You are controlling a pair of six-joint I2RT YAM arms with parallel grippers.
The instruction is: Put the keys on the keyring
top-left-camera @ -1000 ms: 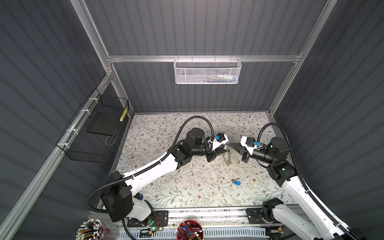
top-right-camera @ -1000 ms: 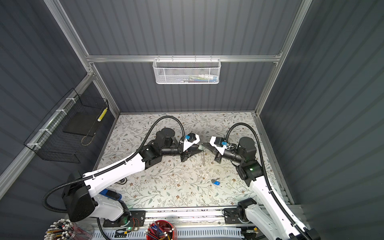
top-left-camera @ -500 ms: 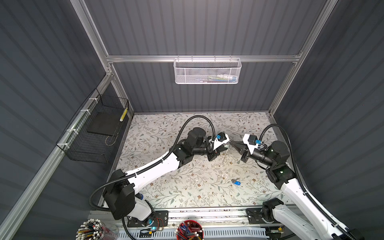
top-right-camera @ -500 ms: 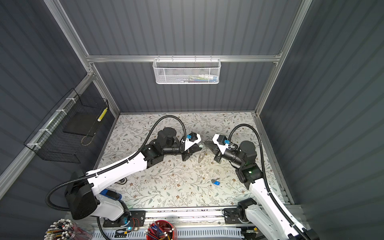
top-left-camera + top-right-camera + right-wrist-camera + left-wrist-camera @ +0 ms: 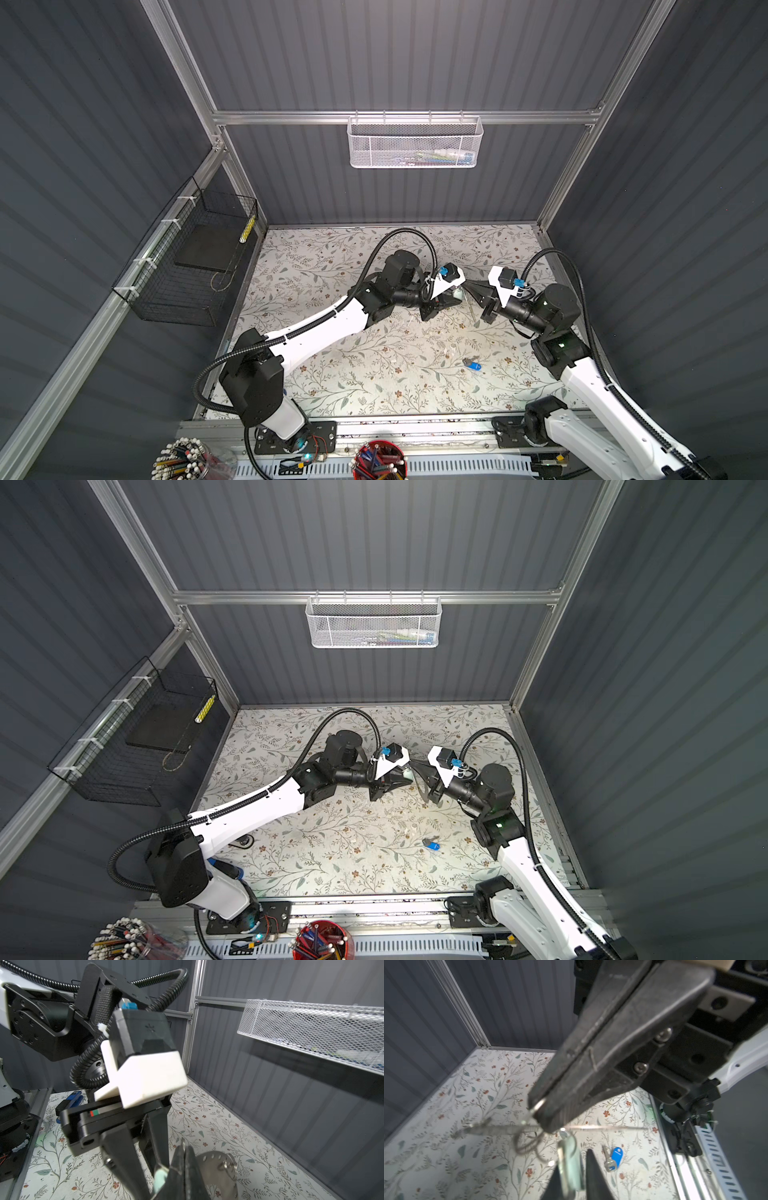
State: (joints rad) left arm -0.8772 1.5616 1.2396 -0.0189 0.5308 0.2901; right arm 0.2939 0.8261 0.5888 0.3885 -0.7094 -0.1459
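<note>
Top views: left arm stretched low over the floral surface (image 5: 332,374), right arm elbow-bent. Left pincer (image 5: 455,297) and right pincer (image 5: 468,285) point at each other, tips nearly touching. Keyring (image 5: 471,307) is edge-on, a thin line running off the right pincer's tip. Blue-tag key (image 5: 472,365) lies flat, well apart from the keyring, metal end left of its tag.

Left wrist: right pincer (image 5: 538,1109) clamped shut on the keyring (image 5: 591,1127), which shows as a thin level line. Mint-tag key (image 5: 569,1164) sits just beside the keyring, lengthwise between the left pincer's parted fingers (image 5: 596,1178). Pinched or loose, can't tell.

Right wrist: keyring (image 5: 216,1167) seen flat-on, with wire rings (image 5: 227,1165) on it. Stapler (image 5: 70,1101) well apart from the keyring.
</note>
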